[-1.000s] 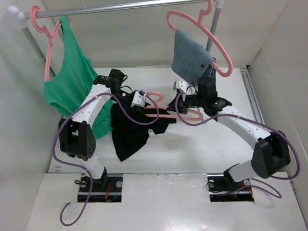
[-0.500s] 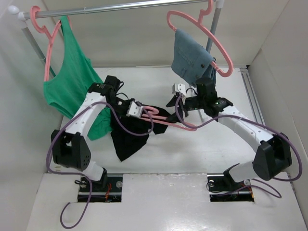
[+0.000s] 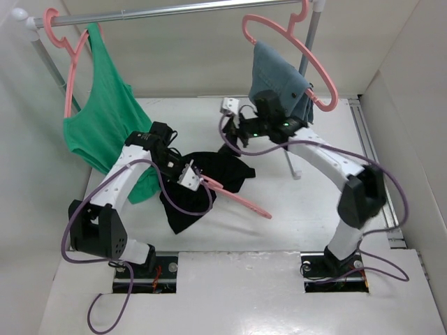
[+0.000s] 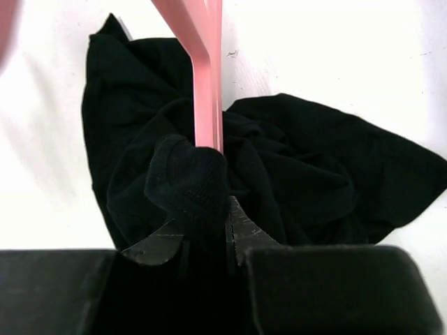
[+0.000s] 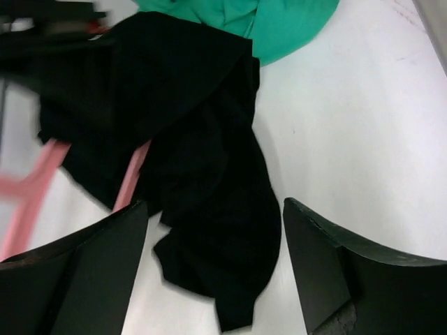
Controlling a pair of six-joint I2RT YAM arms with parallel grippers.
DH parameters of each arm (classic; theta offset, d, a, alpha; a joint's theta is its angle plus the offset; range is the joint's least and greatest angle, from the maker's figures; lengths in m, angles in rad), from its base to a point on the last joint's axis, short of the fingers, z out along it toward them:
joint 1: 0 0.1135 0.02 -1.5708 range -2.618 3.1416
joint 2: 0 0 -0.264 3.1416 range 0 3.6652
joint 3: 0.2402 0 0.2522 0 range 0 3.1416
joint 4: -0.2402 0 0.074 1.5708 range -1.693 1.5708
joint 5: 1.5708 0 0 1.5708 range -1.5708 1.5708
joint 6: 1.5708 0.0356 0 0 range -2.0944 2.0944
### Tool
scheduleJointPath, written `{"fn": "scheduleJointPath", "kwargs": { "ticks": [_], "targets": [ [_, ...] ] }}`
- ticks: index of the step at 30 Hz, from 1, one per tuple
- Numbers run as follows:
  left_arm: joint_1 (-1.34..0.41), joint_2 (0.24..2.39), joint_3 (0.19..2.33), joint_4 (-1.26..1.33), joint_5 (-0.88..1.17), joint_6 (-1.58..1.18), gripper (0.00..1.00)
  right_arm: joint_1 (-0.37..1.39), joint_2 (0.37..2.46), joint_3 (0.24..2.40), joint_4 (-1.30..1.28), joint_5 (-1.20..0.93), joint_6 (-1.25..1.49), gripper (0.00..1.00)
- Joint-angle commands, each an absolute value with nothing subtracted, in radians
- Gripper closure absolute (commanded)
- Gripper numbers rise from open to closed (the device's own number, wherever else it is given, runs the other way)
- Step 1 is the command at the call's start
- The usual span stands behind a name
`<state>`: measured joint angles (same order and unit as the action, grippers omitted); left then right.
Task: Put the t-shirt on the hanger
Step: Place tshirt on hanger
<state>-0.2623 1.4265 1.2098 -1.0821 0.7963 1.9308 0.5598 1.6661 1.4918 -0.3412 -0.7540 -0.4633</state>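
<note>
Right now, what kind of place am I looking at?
Probably a robot lab cell, not a home: white panel walls, a clothes rail holding a green tank top, two table-bolted arms.

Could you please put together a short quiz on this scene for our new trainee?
1. True or false: the right gripper is holding the t-shirt.
2. What does the left gripper pinch? A) the t-shirt B) a green top C) nothing
3. How many garments hang on the rail?
Key: 1 false, it is open and empty; 2 A; 3 two.
</note>
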Motion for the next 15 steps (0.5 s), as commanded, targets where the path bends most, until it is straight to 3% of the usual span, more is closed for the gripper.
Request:
{"fn": "scheduleJointPath", "kwargs": {
  "ticks": [1,5,13,14,15],
  "targets": [
    [-0.264,1.364,1.195,-1.118,0.807,1.960,1.00,0.643,1.828,1.642,-0.382,-0.649,-0.422,0.18],
    [-0.264,1.341,1.172,-1.097,0.807,1.927,1.00,0.669,2.026,1.790,-0.361,-0.730,-0.367,0.18],
    [-0.264,1.322,1.172,-1.072,0.825,1.885,1.00,0.721,2.212,1.914,-0.431,-0.738,-0.397,0.18],
    [-0.264,1.322,1.172,-1.072,0.836,1.873,1.00,0.721,2.223,1.914,-0.431,-0.738,-0.397,0.19],
    [-0.264,1.322,1.172,-1.072,0.836,1.873,1.00,0.721,2.233,1.914,-0.431,-0.752,-0.397,0.29]
  ]
}}
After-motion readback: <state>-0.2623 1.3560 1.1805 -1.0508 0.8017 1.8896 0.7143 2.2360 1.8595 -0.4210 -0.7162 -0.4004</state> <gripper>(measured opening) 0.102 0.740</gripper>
